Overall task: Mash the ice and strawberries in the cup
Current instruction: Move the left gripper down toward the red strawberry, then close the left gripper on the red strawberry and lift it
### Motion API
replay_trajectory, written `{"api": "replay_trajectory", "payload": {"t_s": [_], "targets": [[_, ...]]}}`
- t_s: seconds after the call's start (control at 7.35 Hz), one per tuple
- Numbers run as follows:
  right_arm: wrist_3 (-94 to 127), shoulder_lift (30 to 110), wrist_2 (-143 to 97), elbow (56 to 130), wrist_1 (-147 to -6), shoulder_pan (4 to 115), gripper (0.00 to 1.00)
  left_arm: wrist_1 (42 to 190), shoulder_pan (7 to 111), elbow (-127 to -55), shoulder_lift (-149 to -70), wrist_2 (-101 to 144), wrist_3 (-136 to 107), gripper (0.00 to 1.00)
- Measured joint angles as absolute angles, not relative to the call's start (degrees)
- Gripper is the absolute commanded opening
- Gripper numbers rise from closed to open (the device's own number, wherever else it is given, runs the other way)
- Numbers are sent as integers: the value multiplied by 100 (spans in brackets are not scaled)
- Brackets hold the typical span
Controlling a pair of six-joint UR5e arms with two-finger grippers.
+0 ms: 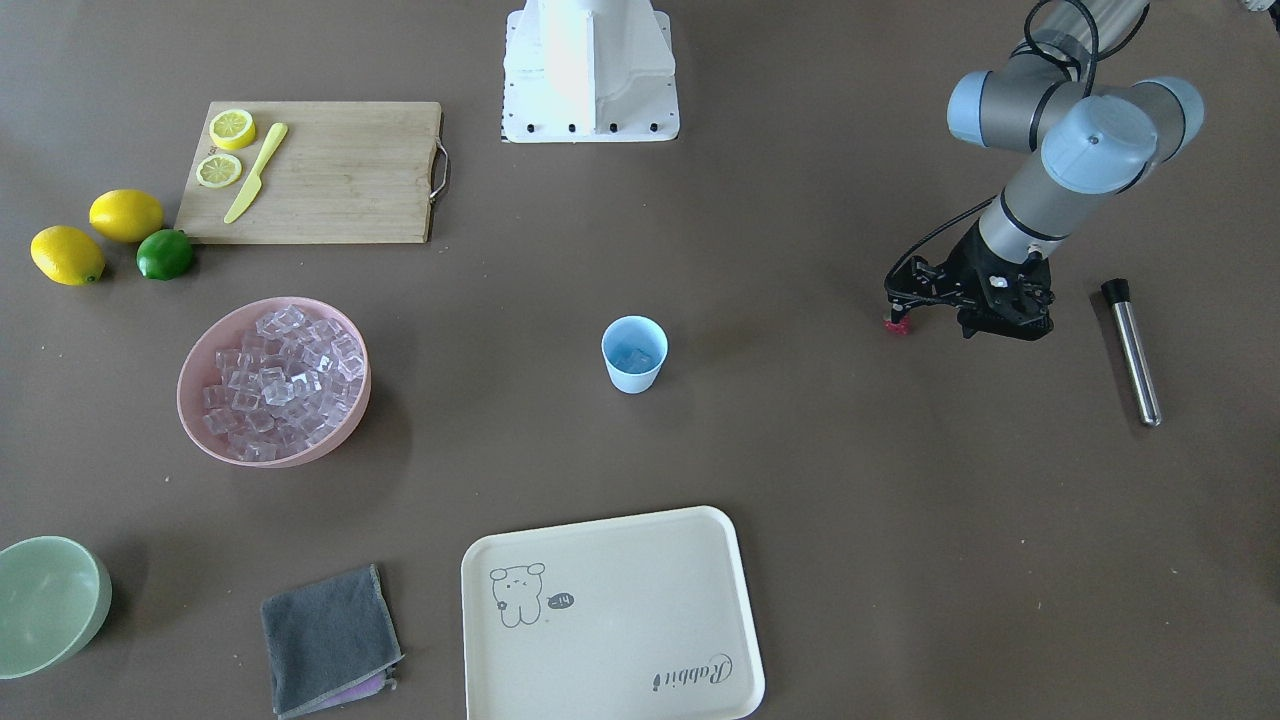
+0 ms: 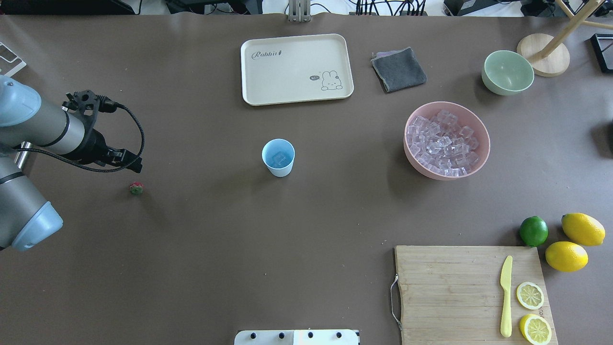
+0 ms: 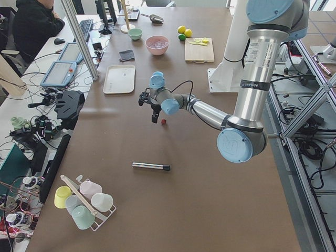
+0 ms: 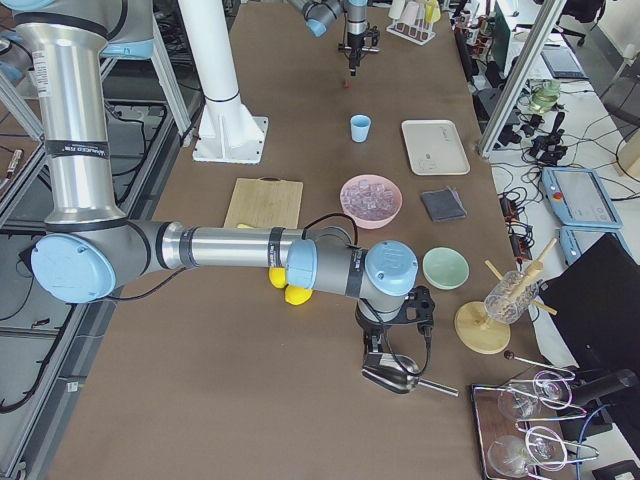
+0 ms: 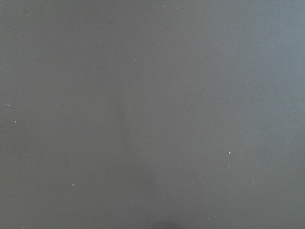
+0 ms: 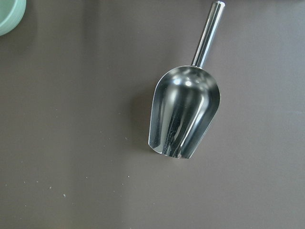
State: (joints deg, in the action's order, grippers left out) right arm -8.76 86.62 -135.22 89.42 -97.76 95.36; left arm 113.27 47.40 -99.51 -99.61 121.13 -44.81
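The light blue cup (image 2: 278,157) stands mid-table with a clear ice cube inside it. More ice (image 2: 443,143) fills the pink bowl (image 2: 483,143). The tiny red strawberry (image 2: 136,188) lies on the table at the left. My left gripper (image 2: 135,166) hangs just above and beside it, not touching; its jaws look open and empty. In the front view the strawberry (image 1: 897,325) shows just under the fingertips. My right gripper (image 4: 385,350) hovers over a metal scoop (image 6: 183,112) lying on the table; I cannot tell whether it is open or shut.
A metal rod with a black end (image 1: 1132,350) lies beyond the left arm. A cream tray (image 2: 297,93), a grey cloth (image 2: 399,69) and a pale green bowl (image 2: 507,72) are at the far side. A cutting board (image 2: 450,287) with a knife and lemon slices, a lime (image 2: 533,230) and lemons are at the near right.
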Motion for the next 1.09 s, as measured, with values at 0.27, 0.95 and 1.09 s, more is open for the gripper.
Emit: {"api": "replay_trajectory", "payload": {"t_s": [0.27, 0.95, 1.09], "targets": [[-826, 8654, -13532, 8958, -9658, 9536, 99, 11327, 4720, -9889, -9963, 12111, -4475, 95], [-851, 8657, -13519, 9004, -9625, 9536, 99, 11344, 4248, -9813, -9956, 11647, -4471, 85], [-870, 8660, -13518, 9010, -9625, 9536, 99, 11389, 4191, -9791, -9942, 11607, -4465, 80]]}}
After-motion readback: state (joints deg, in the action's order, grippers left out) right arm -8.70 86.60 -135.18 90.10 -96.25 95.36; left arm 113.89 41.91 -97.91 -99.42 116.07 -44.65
